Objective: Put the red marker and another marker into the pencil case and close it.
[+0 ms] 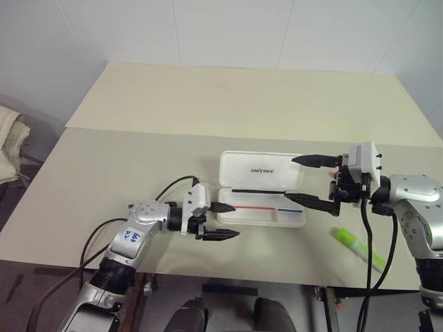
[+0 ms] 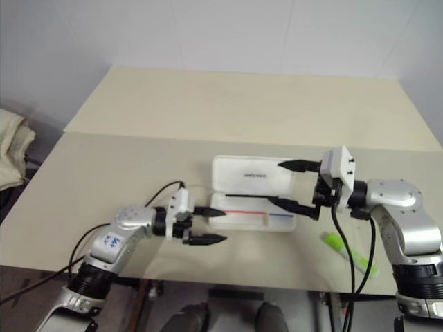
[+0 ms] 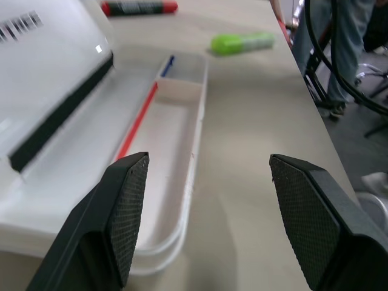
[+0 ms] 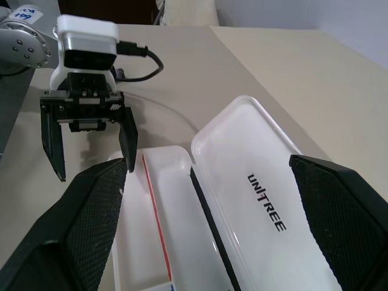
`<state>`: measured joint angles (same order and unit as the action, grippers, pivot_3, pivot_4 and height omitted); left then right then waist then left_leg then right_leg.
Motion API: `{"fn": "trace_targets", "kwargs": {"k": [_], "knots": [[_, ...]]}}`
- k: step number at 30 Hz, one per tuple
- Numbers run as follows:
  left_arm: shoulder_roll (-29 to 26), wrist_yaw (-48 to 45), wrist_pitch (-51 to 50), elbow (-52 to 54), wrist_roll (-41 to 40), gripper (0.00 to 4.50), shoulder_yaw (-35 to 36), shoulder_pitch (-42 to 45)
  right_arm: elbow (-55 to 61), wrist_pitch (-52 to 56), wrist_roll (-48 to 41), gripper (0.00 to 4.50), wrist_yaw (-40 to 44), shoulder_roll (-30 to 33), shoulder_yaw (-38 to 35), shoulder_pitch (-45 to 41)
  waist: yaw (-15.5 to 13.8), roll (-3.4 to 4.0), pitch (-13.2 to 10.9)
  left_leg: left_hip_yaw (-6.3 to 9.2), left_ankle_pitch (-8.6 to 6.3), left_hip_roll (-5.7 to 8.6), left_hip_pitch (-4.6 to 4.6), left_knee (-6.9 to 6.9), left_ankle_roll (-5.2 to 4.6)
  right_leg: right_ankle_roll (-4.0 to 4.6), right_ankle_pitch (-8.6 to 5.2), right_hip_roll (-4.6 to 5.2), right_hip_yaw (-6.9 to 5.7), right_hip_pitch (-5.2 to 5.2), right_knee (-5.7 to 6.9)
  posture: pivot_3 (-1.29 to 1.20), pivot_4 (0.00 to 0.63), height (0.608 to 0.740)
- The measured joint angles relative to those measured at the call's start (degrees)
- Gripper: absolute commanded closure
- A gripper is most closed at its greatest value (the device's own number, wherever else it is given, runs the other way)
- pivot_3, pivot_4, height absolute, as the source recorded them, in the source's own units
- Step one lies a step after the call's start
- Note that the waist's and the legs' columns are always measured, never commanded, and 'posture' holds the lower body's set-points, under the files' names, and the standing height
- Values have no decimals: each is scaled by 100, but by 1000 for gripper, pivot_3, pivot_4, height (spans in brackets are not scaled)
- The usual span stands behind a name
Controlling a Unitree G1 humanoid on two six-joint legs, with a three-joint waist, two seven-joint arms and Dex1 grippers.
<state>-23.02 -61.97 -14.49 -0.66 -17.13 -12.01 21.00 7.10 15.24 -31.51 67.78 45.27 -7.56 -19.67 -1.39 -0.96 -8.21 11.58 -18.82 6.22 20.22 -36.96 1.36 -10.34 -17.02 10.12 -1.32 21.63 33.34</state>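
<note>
The pencil case (image 1: pixel 261 188) lies open in the middle of the surface (image 1: pixel 138 159), its lid thrown back flat on the far side and its tray empty but for the thin red-and-blue stripe; its long axis runs across, from one arm toward the other. Neither pen is inside yet. The lime-green highlighter (image 1: pixel 358 247) lies near the front edge on the right, well apart from the case, slanting with one end toward the case and the other toward the front edge. The red marker (image 3: pixel 139 7) lies beyond the case's right end, roughly in line with the case. The left pincer (image 1: pixel 223 220) hovers at the case's left end, spread and holding nothing; the right pincer (image 1: pixel 309 180) hangs over the right end, spread wide, also empty, one finger over the lid and one over the tray. I'd worry most about that right pincer: dropping or swinging toward a pen, it could clip the light case and skid it or flip the lid. The highlighter sits close enough to the edge that a clumsy nudge might roll it off.
</note>
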Motion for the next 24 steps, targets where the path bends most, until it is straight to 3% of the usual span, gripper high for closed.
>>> {"fn": "trace_targets", "kwargs": {"k": [10, 17, 24], "knots": [[221, -168, 359, 95, -491, 1077, 272, -3, -801, 25, 134, 0, -28, 357, -193, -428, 0, 0, 0, -11, 0, -2, 0, -2, -1, 0, 0, 0, 0, 0, -3, 0, 150, 740], [90, -44, -75, 933, -1077, 1077, 640, -53, -2202, -67, 827, 0, 144, 777, -76, -727, 21, 5, -3, -32, -10, -4, -1, -1, -12, 0, 0, 3, 3, 4, -8, 0, 150, 740], [-378, 242, -788, 1620, -1723, 1077, 1193, -81, -4187, -642, 1761, 0, 313, 865, 406, -1558, 46, 8, -5, -52, -11, -8, -1, 0, -11, 0, 0, 2, 6, 5, -29, 0, 150, 740]]}}
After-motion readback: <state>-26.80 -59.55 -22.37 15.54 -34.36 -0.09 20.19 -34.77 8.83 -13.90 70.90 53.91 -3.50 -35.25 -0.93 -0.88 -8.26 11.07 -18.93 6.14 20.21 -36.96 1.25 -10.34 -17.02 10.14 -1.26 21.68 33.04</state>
